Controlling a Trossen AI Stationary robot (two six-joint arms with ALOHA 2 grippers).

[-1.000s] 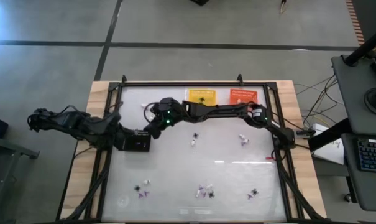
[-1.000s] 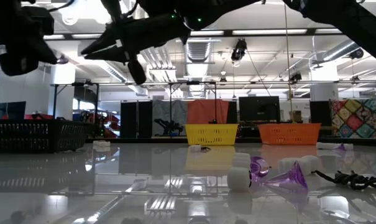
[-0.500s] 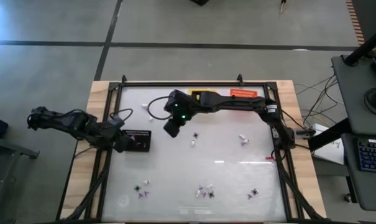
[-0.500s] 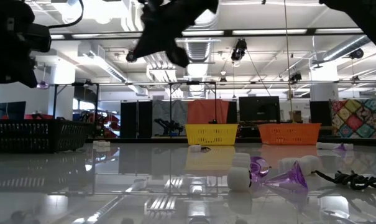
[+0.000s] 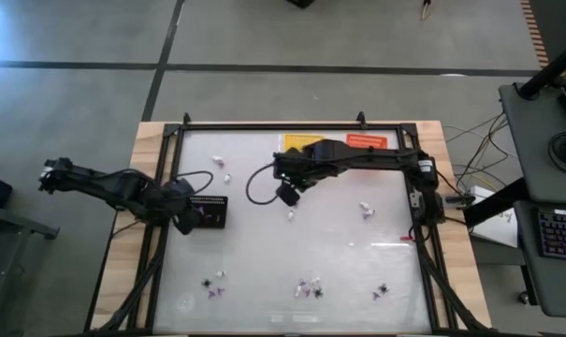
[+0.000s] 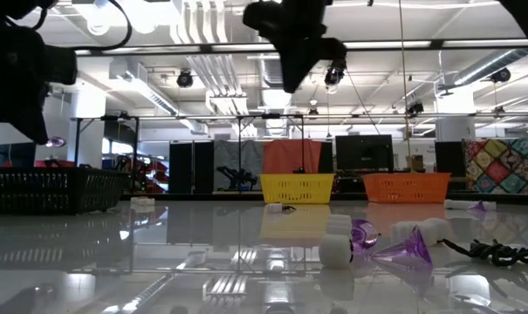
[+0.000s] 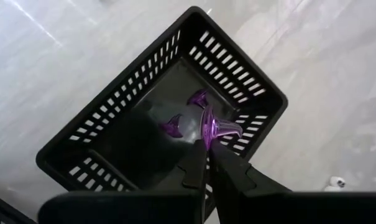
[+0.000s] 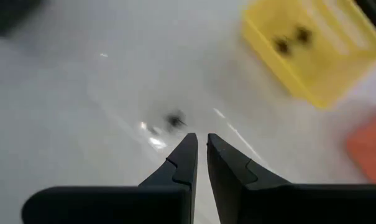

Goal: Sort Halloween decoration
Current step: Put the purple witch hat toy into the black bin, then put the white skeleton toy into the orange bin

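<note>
Above the black basket (image 7: 175, 118) at the table's left edge, the left gripper (image 7: 207, 144) hangs with its fingers pinched tight on a purple trinket (image 7: 214, 127); two more purple pieces (image 7: 173, 126) already lie on the basket floor beneath it. Over the last second this arm has drawn back toward the table edge and settled over the basket, so the purple piece looks ready to be dropped in with its kind

Over the same second the right gripper (image 5: 287, 194) has swung away from the left side of the table and now sits near the middle, in front of the yellow basket (image 8: 312, 46). Its fingers stand almost together with only a thin slit between them, and nothing shows between the tips. A small black trinket (image 8: 174, 119) lies on the white table (image 5: 357, 262) just ahead of those tips, apart from them, and two black pieces (image 8: 290, 37) rest inside the yellow basket. My guess is that a trinket from the cluster near the middle of the near edge is its next pick, for which the fingers would first need to spread. More trinkets (image 5: 308, 288) lie scattered along the near edge, still unsorted
</note>
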